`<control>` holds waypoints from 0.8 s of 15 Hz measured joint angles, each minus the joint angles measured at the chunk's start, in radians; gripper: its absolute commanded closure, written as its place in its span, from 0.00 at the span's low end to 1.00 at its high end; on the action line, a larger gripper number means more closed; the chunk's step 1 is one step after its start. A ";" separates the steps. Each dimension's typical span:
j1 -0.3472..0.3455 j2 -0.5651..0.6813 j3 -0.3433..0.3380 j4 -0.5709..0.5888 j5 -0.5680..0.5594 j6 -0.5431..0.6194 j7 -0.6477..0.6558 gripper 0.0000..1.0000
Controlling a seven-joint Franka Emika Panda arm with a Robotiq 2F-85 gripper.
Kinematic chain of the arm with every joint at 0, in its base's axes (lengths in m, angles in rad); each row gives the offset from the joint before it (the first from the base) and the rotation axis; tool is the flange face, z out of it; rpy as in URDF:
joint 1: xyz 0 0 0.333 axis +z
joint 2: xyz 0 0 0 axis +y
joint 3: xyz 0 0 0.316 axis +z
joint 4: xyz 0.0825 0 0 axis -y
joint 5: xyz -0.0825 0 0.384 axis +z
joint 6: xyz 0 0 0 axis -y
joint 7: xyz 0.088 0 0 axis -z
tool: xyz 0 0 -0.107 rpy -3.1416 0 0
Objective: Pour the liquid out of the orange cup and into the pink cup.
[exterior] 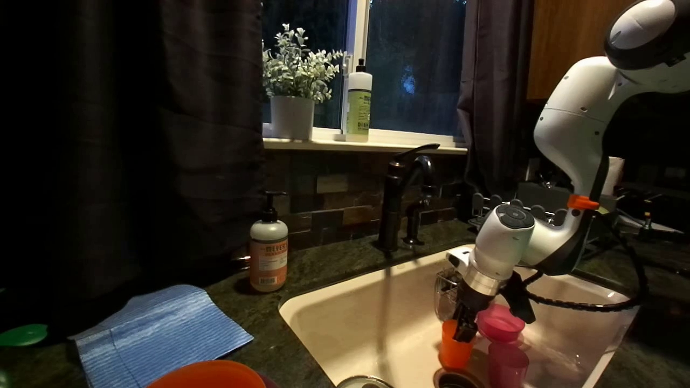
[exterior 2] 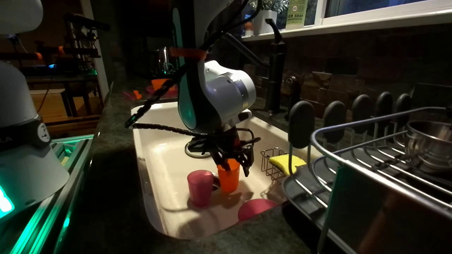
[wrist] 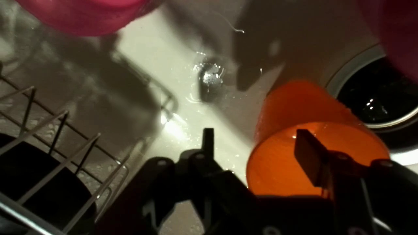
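Observation:
The small orange cup stands upright in the sink, in both exterior views (exterior: 453,353) (exterior 2: 229,182) and the wrist view (wrist: 300,101). The pink cup (exterior: 508,366) stands close beside it, near the drain; it also shows in an exterior view (exterior 2: 200,187) and at the right edge of the wrist view (wrist: 398,32). My gripper (exterior: 462,327) is open with fingers pointing down at the orange cup's rim. In the wrist view, one finger of the gripper (wrist: 255,133) overlaps the cup's mouth and the other is outside its rim. I cannot tell any liquid level.
A pink dish (exterior: 501,324) lies in the sink (exterior: 323,307). A wire caddy with a yellow sponge (exterior 2: 286,163) hangs at the sink wall. The faucet (exterior: 392,210) rises behind. A dish rack (exterior 2: 346,162) stands beside the sink. A soap bottle (exterior: 268,256) and blue cloth (exterior: 167,328) are on the counter.

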 measured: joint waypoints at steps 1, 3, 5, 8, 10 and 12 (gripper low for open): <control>0.000 -0.006 0.006 0.000 -0.001 0.000 0.002 0.00; 0.000 -0.023 0.023 0.000 -0.003 0.000 0.005 0.00; 0.000 -0.040 0.039 0.000 -0.003 0.000 0.007 0.00; 0.002 -0.061 0.050 -0.005 0.000 0.000 0.007 0.01; 0.008 -0.076 0.049 -0.017 0.032 0.000 0.001 0.00; 0.018 -0.094 0.048 -0.041 0.104 0.000 -0.029 0.00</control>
